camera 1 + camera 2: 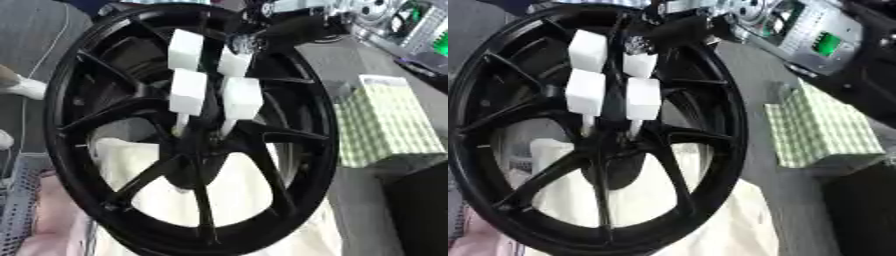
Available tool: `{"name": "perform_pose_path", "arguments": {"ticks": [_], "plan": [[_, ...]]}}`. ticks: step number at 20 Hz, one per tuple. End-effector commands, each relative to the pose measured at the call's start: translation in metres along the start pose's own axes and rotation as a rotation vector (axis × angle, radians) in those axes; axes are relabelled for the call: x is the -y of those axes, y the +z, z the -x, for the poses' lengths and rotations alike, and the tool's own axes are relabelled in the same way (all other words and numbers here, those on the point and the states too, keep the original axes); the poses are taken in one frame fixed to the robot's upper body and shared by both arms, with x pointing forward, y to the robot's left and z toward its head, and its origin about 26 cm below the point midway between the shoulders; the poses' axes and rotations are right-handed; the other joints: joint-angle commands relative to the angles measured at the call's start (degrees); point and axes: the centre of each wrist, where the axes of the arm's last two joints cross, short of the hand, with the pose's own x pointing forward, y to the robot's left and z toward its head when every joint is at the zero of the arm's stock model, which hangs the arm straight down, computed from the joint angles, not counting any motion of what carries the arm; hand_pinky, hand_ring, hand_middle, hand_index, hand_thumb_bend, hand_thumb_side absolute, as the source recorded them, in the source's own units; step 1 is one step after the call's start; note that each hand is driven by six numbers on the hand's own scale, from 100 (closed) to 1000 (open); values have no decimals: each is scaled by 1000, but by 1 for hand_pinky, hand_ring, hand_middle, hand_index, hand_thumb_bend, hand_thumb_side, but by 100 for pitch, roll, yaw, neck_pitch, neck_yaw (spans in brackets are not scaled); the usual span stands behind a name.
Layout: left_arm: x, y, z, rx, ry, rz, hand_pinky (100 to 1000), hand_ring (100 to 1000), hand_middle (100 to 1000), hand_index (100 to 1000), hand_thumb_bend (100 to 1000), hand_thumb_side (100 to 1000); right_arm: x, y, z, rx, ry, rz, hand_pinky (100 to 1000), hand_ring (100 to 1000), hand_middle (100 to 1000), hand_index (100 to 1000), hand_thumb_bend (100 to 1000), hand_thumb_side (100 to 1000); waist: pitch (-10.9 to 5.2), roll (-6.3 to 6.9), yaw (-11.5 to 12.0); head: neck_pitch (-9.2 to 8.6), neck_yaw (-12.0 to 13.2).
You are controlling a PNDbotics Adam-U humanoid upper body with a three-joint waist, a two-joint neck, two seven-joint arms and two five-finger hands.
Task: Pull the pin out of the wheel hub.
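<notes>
A black spoked wheel (pixel 188 125) lies flat and fills the middle of both views. Its hub (pixel 194 162) is the dark centre where the spokes meet. My right hand (pixel 238 97) comes down from the upper right on a black and silver arm (pixel 289 22). Four white blocks stand in front of the spokes. Two thin white stems (pixel 179 126) reach to just above the hub. I cannot make out the pin itself among the dark spokes. My left hand shows in no view.
A green checked box (pixel 385 125) sits to the right of the wheel. White cloth (pixel 241 200) lies behind the lower spokes. A perforated grey metal tray (pixel 17 205) and pink fabric (pixel 52 230) are at lower left. Silver machinery (pixel 811 35) stands at upper right.
</notes>
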Motion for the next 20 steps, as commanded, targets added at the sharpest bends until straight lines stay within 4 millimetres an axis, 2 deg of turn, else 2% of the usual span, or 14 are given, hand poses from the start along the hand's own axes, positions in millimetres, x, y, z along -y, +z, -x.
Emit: {"name": "perform_pose_path", "arguments": {"ticks": [1,10,20], "plan": [[1,-4,-7,22,-6,18,788,639,628,792,137,707,6,6,-2,-108,-45,-87,873,1000,907,983,100,810,-83,41,10,-61,-6],[1,-4,-7,23,-5,21,788,640,628,792,137,708,4,5,0,-125,-47,-91,883,1000,912,982,100,756,-52,42,22,-86,-18],[2,-4,-7,24,-4,24,788,640,628,792,139,712,3,4,0,-140,-43,-84,884,1000,914,981,100,739,-9,45,24,-108,-28]]}}
